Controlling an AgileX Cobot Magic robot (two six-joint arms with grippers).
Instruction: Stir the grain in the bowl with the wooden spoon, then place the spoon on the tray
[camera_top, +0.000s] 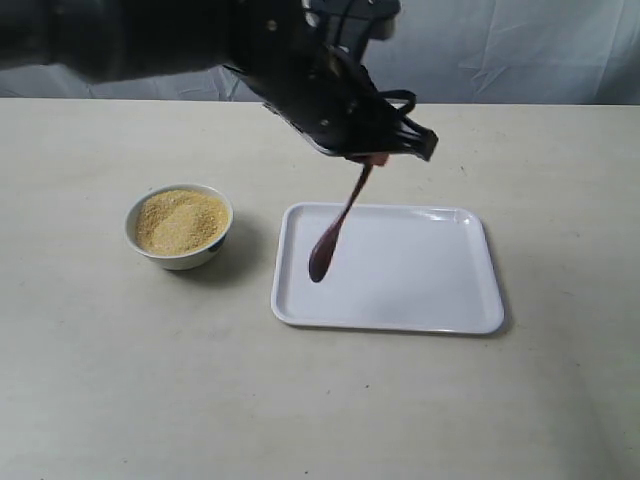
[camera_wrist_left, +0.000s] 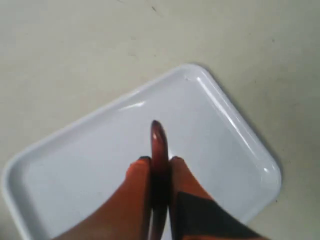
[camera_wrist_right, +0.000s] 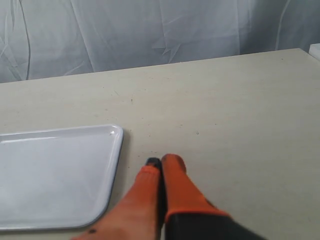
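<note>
The left fingers (camera_wrist_left: 136, 186) clench the wooden spoon (camera_top: 337, 228), its head hanging below them over the tray (camera_top: 430, 290) near the bowl-side rim, with open tray beyond. The bowl (camera_top: 183, 259) of grain (camera_top: 180, 220) stands aside. The right fingers (camera_wrist_right: 176, 186) are pressed together over the desk (camera_wrist_right: 240, 125)

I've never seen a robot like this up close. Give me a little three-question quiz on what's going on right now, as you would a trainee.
1. True or false: the bowl of grain stands on the table, beside the tray and not on it.
2. Which gripper holds the wooden spoon? A) left B) right C) neither
3. Fill in: the spoon hangs over the tray with its ____ pointing down.

Key: 1 true. 2 A: the left gripper is shut on the handle. 3 head.
</note>
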